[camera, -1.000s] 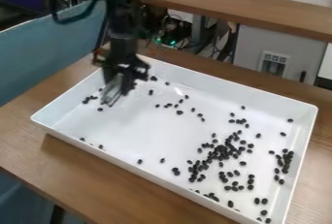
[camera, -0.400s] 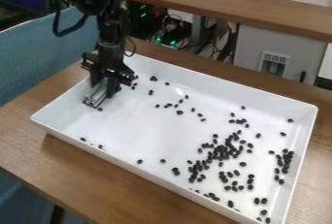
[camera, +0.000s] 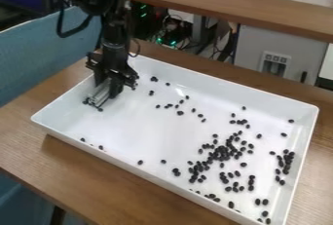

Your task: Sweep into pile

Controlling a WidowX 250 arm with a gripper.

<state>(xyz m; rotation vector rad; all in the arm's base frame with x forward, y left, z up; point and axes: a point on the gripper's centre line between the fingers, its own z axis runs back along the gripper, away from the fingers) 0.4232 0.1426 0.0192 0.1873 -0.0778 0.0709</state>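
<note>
The gripper point(camera: 107, 84) hangs low inside the left end of the white tray point(camera: 149, 131), shut on a grey, shiny sweeping tool point(camera: 99, 95). The tool's lower edge is down at the tray floor, with a few dark beans along it. The densest group of dark beans point(camera: 222, 152) lies loosely spread in the right half. Another cluster point(camera: 286, 160) is by the right wall. Single beans are scattered through the middle, at the back and along the front wall. The gripper and tool hide part of the tray's left corner.
The tray's raised walls surround the beans on a brown wooden table point(camera: 98, 170). A wooden shelf point(camera: 228, 5) crosses behind it, and a blue panel point(camera: 39, 58) stands at the left. Cables and a grey cabinet are at the back.
The gripper and tool moved left and a little lower toward the tray's left corner, then slightly back to the right. The beans in the right half look unchanged.
</note>
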